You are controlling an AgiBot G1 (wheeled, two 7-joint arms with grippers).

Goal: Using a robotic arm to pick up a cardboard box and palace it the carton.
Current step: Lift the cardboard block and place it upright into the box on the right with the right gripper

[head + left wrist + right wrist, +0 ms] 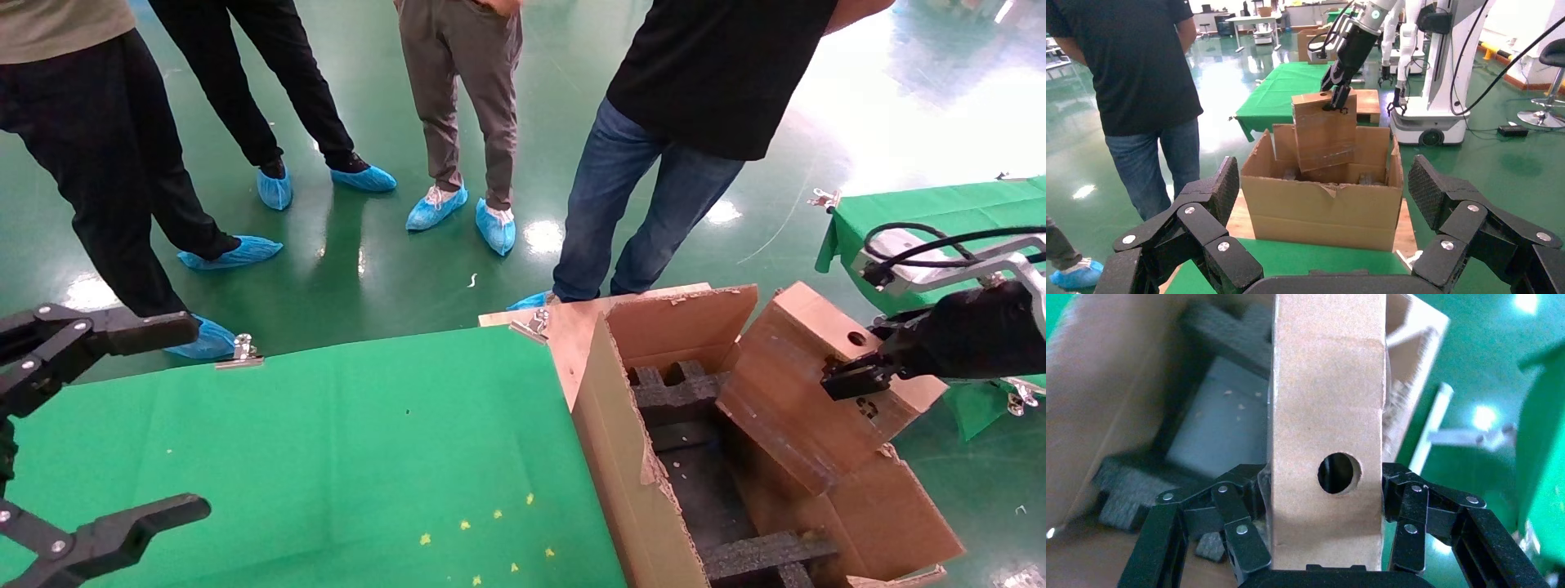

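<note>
My right gripper (854,377) is shut on the cardboard box (805,384), a small flat brown box with a round hole (1338,473) in its end face. The box hangs tilted, its lower end dipping into the open top of the carton (629,465). The carton is large, with torn flaps and black foam inserts (678,392) inside. In the right wrist view the fingers (1413,508) clamp both sides of the box (1327,404) above the foam (1223,337). My left gripper (106,425) is open and empty over the green table; its wrist view shows the box (1324,138) and carton (1321,211).
Several people in blue shoe covers (437,208) stand on the green floor beyond the table (327,457). Metal clamps (531,325) hold the green cloth. A second green-covered table (940,208) stands at the right. The carton rests on a wooden board (572,322).
</note>
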